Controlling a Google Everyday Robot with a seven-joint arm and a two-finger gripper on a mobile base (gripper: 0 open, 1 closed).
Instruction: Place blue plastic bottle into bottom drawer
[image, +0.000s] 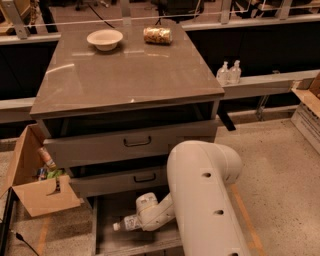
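The blue plastic bottle (128, 222) is clear and whitish with a white cap and a pale label. It lies on its side, cap to the left, inside the open bottom drawer (107, 240), low over its grey floor. My gripper (138, 218) is down in that drawer, right at the bottle's right end, below the white wrist. My large white arm link (205, 200) fills the foreground and hides the drawer's right part.
Two shallower drawers with black handles (137, 142) stand slightly open above. The cabinet top carries a white bowl (104, 38) and a gold-brown can (157, 35). Two small pump bottles (228, 73) stand on a ledge at the right. An open cardboard box (37, 182) sits at the left.
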